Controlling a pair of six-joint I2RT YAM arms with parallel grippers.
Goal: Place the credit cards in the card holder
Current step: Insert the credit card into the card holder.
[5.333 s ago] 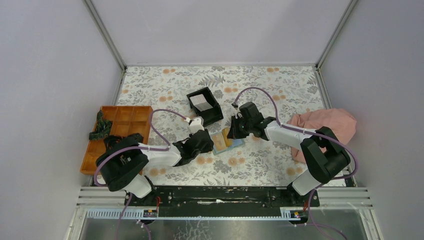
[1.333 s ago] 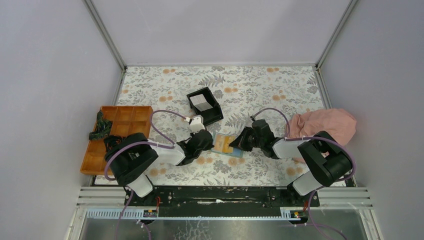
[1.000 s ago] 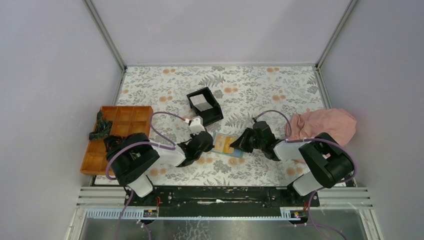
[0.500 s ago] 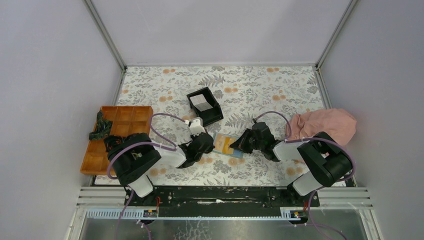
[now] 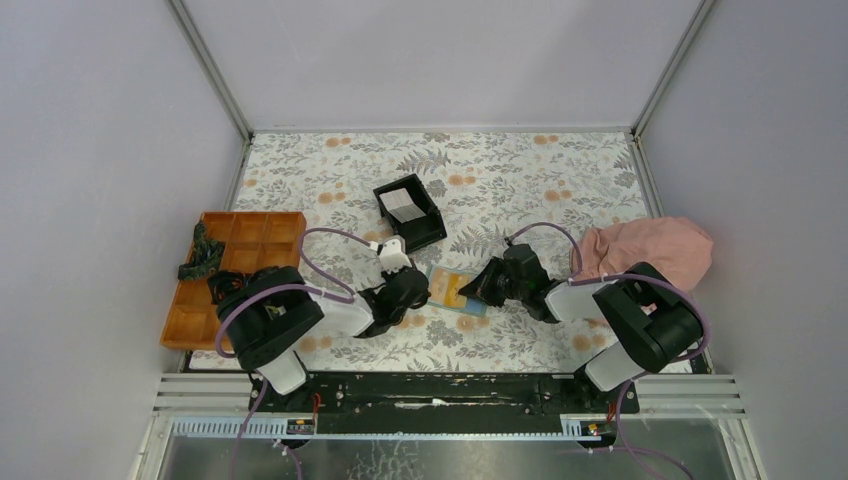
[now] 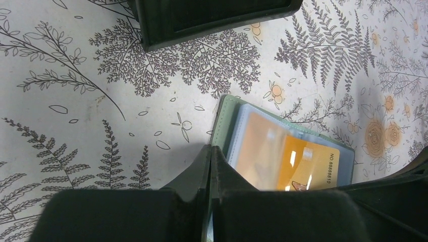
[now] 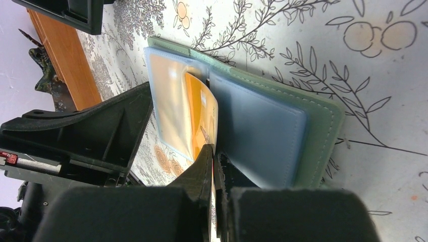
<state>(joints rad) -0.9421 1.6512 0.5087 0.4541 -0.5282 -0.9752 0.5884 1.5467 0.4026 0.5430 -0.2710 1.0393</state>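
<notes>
We find the card holder point(image 5: 455, 291) on the worktop point(image 5: 540, 175) between the left tool point(image 5: 424, 290) and right tool point(image 5: 479, 291), a credit card point(image 6: 308, 169) on it; the box point(image 5: 410, 212) sits behind, the compartment tray point(image 5: 240, 270) left, the cloth point(image 5: 648, 248) right.

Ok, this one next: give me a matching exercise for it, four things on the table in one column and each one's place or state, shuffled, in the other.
Things
1. wallet
2. black box
3. orange tray
4. pink cloth

Place or state
A. bunched up, furthest right
B. lying open, an orange card partly in its clear sleeve
C. furthest left, divided into compartments
D. open-topped, a pale card inside

Pairs: 1-B, 2-D, 3-C, 4-A
</notes>
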